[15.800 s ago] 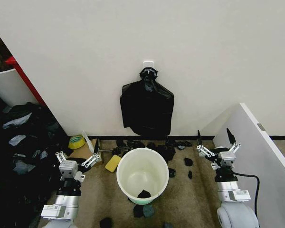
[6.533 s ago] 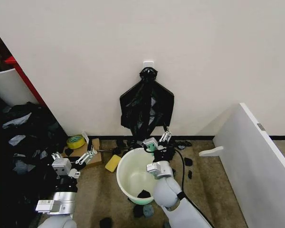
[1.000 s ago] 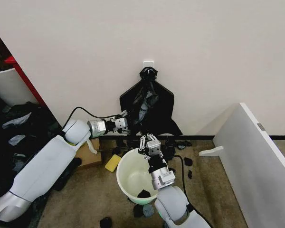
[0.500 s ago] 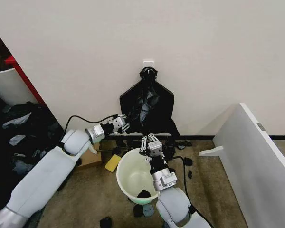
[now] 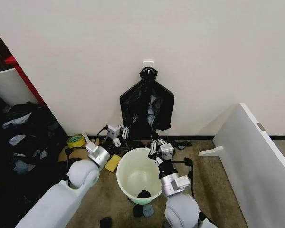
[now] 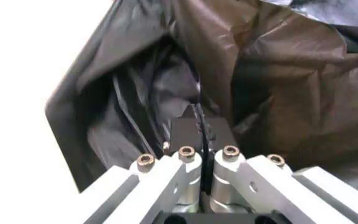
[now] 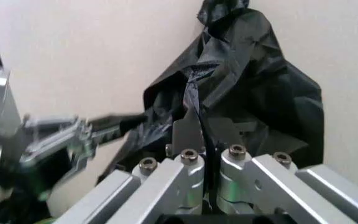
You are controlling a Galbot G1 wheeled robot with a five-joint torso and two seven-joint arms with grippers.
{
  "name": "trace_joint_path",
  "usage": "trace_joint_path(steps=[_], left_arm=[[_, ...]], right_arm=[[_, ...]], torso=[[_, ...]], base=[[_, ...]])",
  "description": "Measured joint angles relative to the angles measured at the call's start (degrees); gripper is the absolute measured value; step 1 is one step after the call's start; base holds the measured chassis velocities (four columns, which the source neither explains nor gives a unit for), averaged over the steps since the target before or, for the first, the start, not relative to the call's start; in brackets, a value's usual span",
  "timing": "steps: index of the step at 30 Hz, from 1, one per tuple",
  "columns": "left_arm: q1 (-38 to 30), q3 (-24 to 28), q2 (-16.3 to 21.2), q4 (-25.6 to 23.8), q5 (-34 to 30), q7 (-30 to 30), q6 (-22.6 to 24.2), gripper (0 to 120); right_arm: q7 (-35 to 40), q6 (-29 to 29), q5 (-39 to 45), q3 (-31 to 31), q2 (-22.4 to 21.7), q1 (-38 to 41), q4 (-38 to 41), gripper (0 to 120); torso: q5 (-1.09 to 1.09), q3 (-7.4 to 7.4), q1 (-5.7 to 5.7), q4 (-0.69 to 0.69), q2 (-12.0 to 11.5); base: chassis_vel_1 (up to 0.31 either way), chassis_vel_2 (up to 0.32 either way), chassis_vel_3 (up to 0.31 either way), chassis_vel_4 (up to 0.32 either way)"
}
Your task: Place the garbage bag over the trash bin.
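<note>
At the far left we see a heap of dark bags piled against the wall, and near it on the floor a roll of yellow tape beside a cardboard box. Next comes our left arm, stretched forward and low, its left gripper reaching the lower left edge of the black plastic that hangs on the wall; in the left wrist view the left gripper has its two fingers pressed together with a thin fold of the garbage bag pinched between them. A small yellow block lies on the carpet just left of the trash bin, which stands upright and open on the floor below the hanging plastic, with a dark scrap at its bottom. The garbage bag hangs from a white wall hook, gathered at a knot at the top and spreading loose and crinkled downward, its lower edge above the bin's far rim. Our right gripper stands over the bin's far right rim, pointing up at the plastic; in the right wrist view the right gripper is likewise closed on a strip of the black film. Black scraps lie along the baseboard, and a white panel leans at the right.
</note>
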Motion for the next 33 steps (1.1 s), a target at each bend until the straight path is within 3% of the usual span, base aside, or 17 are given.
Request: trace_joint_path(steps=[2,7,9,12,15,18,21,26,28,33], left_arm=[[-1.91,0.37,1.86,0.06,1.83,2.07,-0.73,1],[-12.23,3.73,8.20,3.65,4.26,13.39,-2.36,25],[-13.79,4.27,8.75,4.26,4.40,14.88,-2.38,28],[-23.23,8.72,10.68,8.52,6.14,22.13,-2.39,41],[-31.16,11.55,10.11,12.80,9.32,28.86,-2.03,53],[-34.63,12.94,9.39,14.74,11.62,31.77,-1.99,59],[-39.72,14.59,7.83,18.06,15.47,36.72,-1.89,75],[-40.73,14.60,6.48,19.63,17.13,40.07,-1.55,87],[-40.87,14.47,5.12,20.64,18.24,42.17,-1.29,97],[-40.86,14.37,3.05,21.89,21.10,43.85,-0.68,98]], right_arm=[[-0.26,0.19,-0.50,-0.24,0.49,-0.05,-0.01,0],[-1.37,1.62,-4.78,-0.98,2.96,0.23,-1.35,0],[-1.47,1.71,-5.17,-1.13,3.17,0.30,-1.44,0],[-1.94,2.15,-7.21,-1.53,4.07,0.76,-1.87,0],[-2.31,2.69,-9.01,-1.44,4.63,1.19,-2.40,0],[-2.43,2.91,-9.87,-1.35,4.96,1.37,-2.68,0],[-2.48,3.10,-10.77,-1.32,5.70,1.66,-3.16,0],[-2.48,3.10,-11.02,-1.34,6.02,1.93,-3.52,0],[-2.44,3.07,-11.09,-1.33,6.09,2.18,-3.81,0],[-2.32,2.98,-11.48,-1.32,6.23,2.41,-4.01,0]], torso=[[0.00,0.00,0.00,0.00,0.00],[-0.02,0.00,0.00,0.00,0.00],[-0.03,0.01,0.01,0.01,0.00],[0.00,0.01,0.01,0.00,0.00],[0.00,0.01,0.01,0.01,0.00],[0.00,0.01,0.01,0.01,0.00],[0.01,0.01,0.02,-0.01,0.00],[-0.03,0.01,0.01,0.02,0.00],[-0.02,0.01,0.02,0.02,0.00],[-0.02,0.01,0.01,0.01,0.00]], base=[[0.000,0.000,0.000,0.000],[0.000,0.000,0.000,0.000],[0.000,0.000,0.000,0.000],[0.000,0.000,0.000,0.000],[0.000,0.000,0.000,0.000],[0.000,0.000,0.000,0.000],[0.000,0.000,0.000,0.000],[0.000,0.000,0.000,0.000],[0.000,0.000,0.000,0.000],[0.000,0.000,0.000,0.000]])
